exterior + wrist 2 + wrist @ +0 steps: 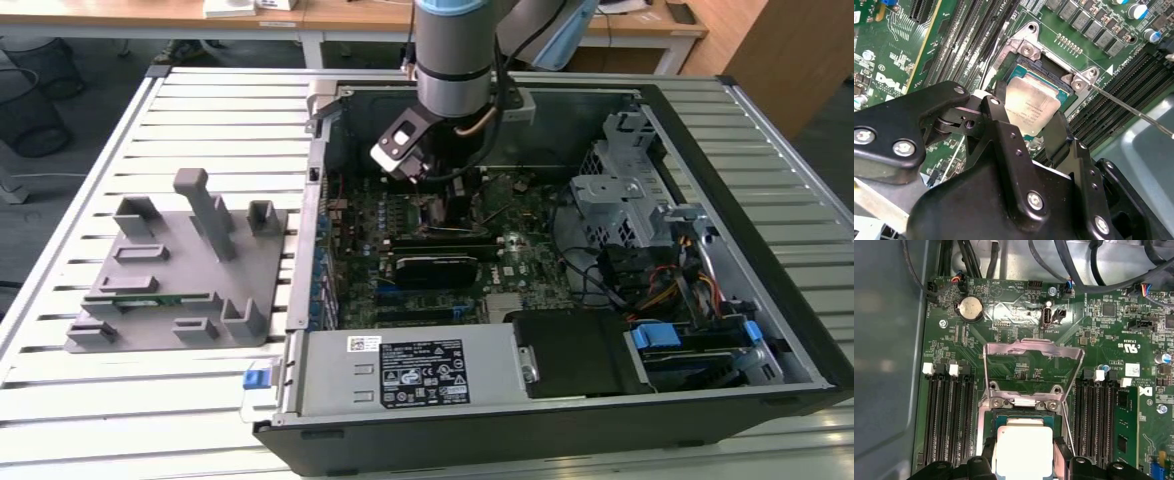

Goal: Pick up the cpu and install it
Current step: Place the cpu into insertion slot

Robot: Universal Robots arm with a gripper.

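Observation:
The cpu (pixel 1031 105), a flat square chip with a silver top, sits low over the black socket frame (pixel 1050 75) on the motherboard, and I cannot tell if it rests in it. In both wrist views my gripper (pixel 1029 122) has one black finger against each of two opposite edges of the cpu (pixel 1023 450), shut on it. The gripper (pixel 1024 462) points down at the socket. In the first wrist view the metal load plate (pixel 1033 362) stands swung up behind the socket. In the exterior view the gripper (pixel 447 205) reaches down into the open computer case (pixel 747 330).
The thin wire lever (pixel 1134 112) sticks out beside the socket. Black memory slots (pixel 949 415) flank the socket, and a green memory stick (pixel 1126 425) stands in one. A grey plastic fixture (pixel 180 270) lies on the slatted table at the exterior view's left. A drive cage (pixel 627 190) and cables fill the case's right.

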